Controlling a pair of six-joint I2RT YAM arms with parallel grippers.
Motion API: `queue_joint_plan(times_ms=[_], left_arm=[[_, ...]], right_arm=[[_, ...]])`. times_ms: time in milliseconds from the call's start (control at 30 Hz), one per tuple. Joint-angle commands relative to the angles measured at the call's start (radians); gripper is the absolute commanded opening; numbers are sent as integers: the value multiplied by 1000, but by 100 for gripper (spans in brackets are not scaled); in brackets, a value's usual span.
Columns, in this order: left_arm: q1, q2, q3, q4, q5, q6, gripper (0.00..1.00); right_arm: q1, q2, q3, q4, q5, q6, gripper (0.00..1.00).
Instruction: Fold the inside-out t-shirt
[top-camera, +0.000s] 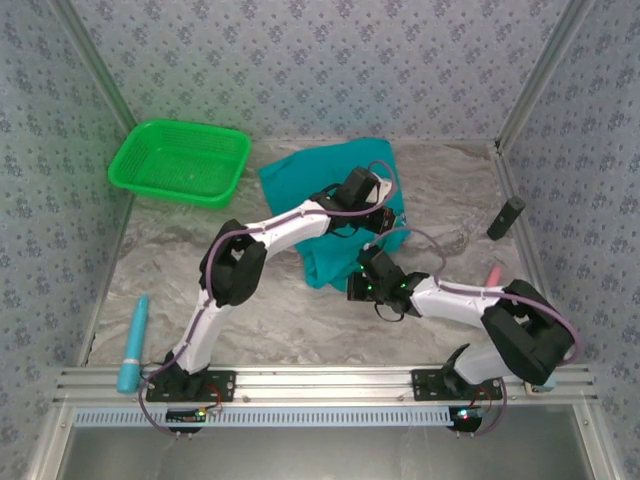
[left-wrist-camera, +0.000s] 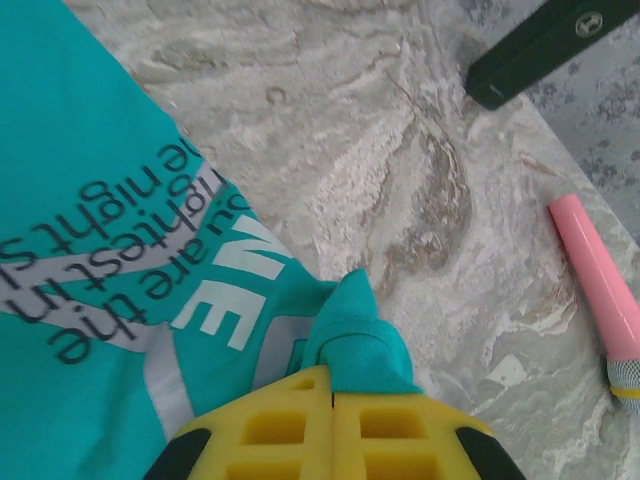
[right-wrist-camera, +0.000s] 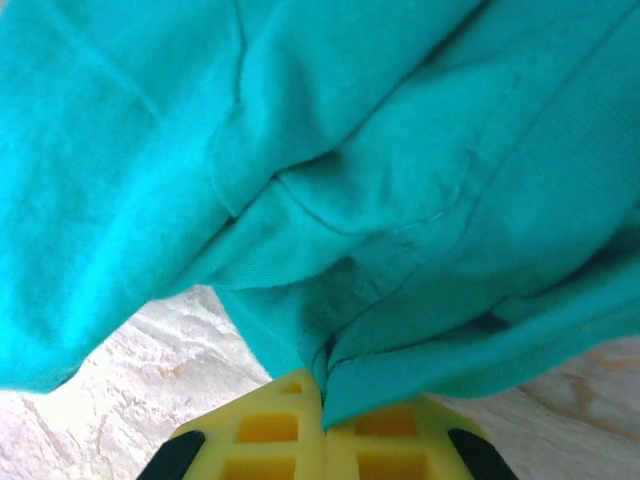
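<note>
The inside-out t-shirt (top-camera: 300, 180) is a teal cloth lying bunched at the middle of the marble-patterned table, with lettering (left-wrist-camera: 120, 250) on the face seen in the left wrist view. My left gripper (top-camera: 380, 212) is at the shirt's right side. Its yellow fingers (left-wrist-camera: 290, 425) are shut on a small peak of teal cloth (left-wrist-camera: 362, 335) at the shirt's edge. My right gripper (top-camera: 355, 287) is at the shirt's near edge. It is shut on a hem fold (right-wrist-camera: 400, 360), and loose cloth (right-wrist-camera: 300, 130) hangs above it.
A bright green mesh basket (top-camera: 180, 160) stands at the back left. A teal cylinder (top-camera: 133, 343) lies at the near left edge. A black bar (top-camera: 506, 217) and a pink cylinder (left-wrist-camera: 600, 280) lie to the right of the shirt, near the right wall.
</note>
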Motion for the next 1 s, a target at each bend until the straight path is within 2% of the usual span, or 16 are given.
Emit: queue_joint_plan(times_ms=[0,33,167,300,400,600,733,867,967], left_arm=[[62,-73,92,-50,-58,31,0],[77,-92,123,-84,-90,48,0],[131,-191,219,-198,-204,139,0],[185,-302,235,-225,-338,138,0],[227,-383,250,-250,-378,91,0],[216,-581,241,-321,-412,129,0],[168,-733,187,-311,-425,182,0],[99,-867,98,-245,-450,265,0],[90,-950,-14,-154,-446,277,0]], right_arm=[[-26,-116,74,-202,66,-86,0],[-44,-145,119,-274,74,-148,0],[-94,-196,348,-572,273,-324,0],[-189,-218,547,-648,342,-486,0],[-203,-236,713,-691,443,-612,0],[-174,-269,971,-771,340,-883,0],[-82,-283,1098,-799,405,-1020,0],[-67,-373,1084,-692,192,-1128,0],[-74,-398,1080,-622,173,-1112,0]])
